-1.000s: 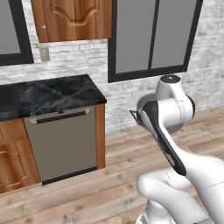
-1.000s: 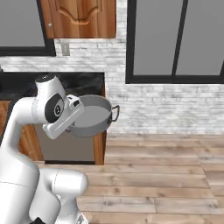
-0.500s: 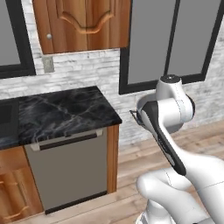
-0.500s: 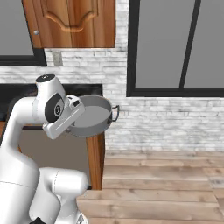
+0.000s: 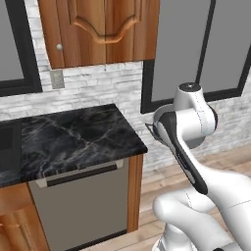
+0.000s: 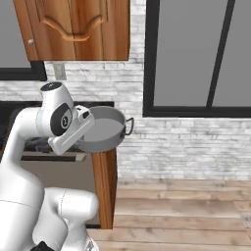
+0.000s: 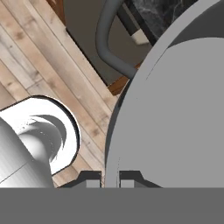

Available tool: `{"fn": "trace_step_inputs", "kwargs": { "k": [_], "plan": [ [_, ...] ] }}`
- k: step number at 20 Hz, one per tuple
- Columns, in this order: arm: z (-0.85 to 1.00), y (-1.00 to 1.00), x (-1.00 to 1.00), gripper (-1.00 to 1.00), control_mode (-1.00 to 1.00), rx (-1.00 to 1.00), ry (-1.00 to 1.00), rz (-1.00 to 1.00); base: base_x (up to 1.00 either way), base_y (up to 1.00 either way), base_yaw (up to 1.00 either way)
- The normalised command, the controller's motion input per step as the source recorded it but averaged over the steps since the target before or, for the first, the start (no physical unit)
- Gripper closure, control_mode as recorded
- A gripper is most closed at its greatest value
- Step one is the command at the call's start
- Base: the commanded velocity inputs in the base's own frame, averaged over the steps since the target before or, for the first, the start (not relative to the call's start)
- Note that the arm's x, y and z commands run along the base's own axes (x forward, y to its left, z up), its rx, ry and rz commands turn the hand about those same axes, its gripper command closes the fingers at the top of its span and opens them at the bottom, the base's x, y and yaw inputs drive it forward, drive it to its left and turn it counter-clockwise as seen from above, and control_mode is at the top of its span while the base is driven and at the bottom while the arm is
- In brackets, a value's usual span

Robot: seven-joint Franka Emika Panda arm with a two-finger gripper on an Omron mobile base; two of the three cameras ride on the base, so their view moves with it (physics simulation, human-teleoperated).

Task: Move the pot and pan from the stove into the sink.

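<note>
you have one pot [image 6: 104, 128] with two loop handles, one black marble surface [image 5: 73, 139], one dishwasher [image 5: 78, 206] under its front edge, one wooden wall cabinet [image 5: 98, 29], one wall outlet [image 5: 57, 78], and two dark-framed windows.

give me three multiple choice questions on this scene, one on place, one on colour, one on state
1. Where is the pot?
A. on the counter
B. held in the air past the counter's end
C. on the floor

2. What colour is the counter top?
A. black marble
B. white
C. wood

3. How is the claw?
A. wide open, empty
B. shut on the pot's rim
C. resting on the floor

Answers: 1 B, the right base view shows it off the arm, above the floor. 2 A, dark veined slab. 3 B, the hand view shows the fingertips either side of the rim.
</note>
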Motion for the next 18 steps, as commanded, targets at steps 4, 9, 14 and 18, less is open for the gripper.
{"fn": "trace_step_inputs", "kwargs": {
  "k": [4,9,14,18],
  "plan": [
    [0.0,0.0,0.0,1.0,1.0,0.0,0.0,0.0,0.0,0.06,0.0],
    [0.0,0.0,0.0,1.0,1.0,0.0,0.0,0.0,0.0,0.62,-0.01],
    [0.0,0.0,0.0,1.0,1.0,0.0,0.0,0.0,0.0,0.83,-0.01],
    [0.0,0.0,0.0,1.0,1.0,0.0,0.0,0.0,0.0,0.85,0.0]
  ]
}}
